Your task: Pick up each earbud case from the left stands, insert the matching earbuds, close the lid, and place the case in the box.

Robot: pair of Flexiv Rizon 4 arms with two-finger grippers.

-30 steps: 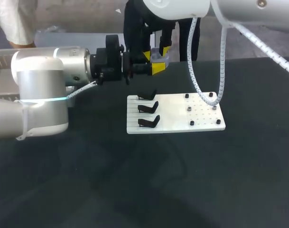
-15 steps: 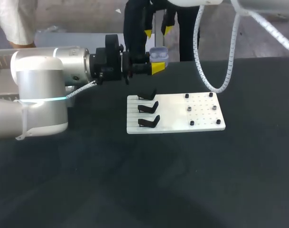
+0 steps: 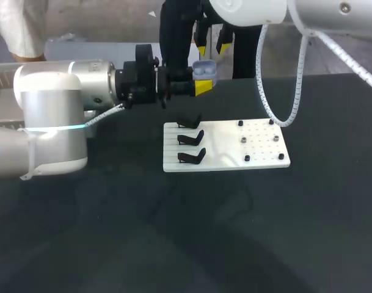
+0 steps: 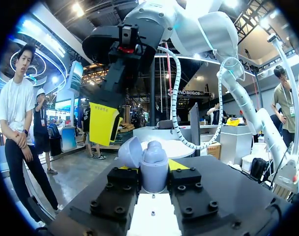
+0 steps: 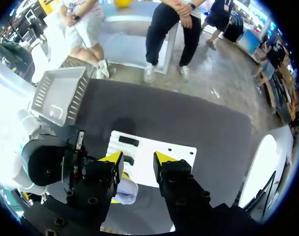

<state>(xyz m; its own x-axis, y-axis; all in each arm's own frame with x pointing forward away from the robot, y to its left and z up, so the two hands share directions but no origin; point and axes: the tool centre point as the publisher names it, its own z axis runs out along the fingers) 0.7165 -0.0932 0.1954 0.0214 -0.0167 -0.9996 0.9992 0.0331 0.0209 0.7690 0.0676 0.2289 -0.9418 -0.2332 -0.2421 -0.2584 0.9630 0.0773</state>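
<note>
My left gripper (image 3: 201,80) is shut on a lavender earbud case (image 3: 204,69), holding it in the air behind the white board (image 3: 225,160). In the left wrist view the case (image 4: 153,167) sits between the yellow tips, its lid (image 4: 130,151) tipped open to one side. My right gripper (image 3: 211,46) hangs open just above the case, nothing between its fingers. From the right wrist view the case (image 5: 127,190) lies below the right gripper (image 5: 138,162). Three black stands (image 3: 192,139) on the board's left part are bare.
Small black pegs (image 3: 259,140) dot the right part of the board. A grey box (image 5: 61,96) stands off to the left beyond my left arm (image 3: 57,116). Dark tabletop (image 3: 204,232) spreads in front of the board.
My right gripper has moved away from the case, which it flanked a second ago, and shifted slightly right. The left gripper and case have stayed put.
</note>
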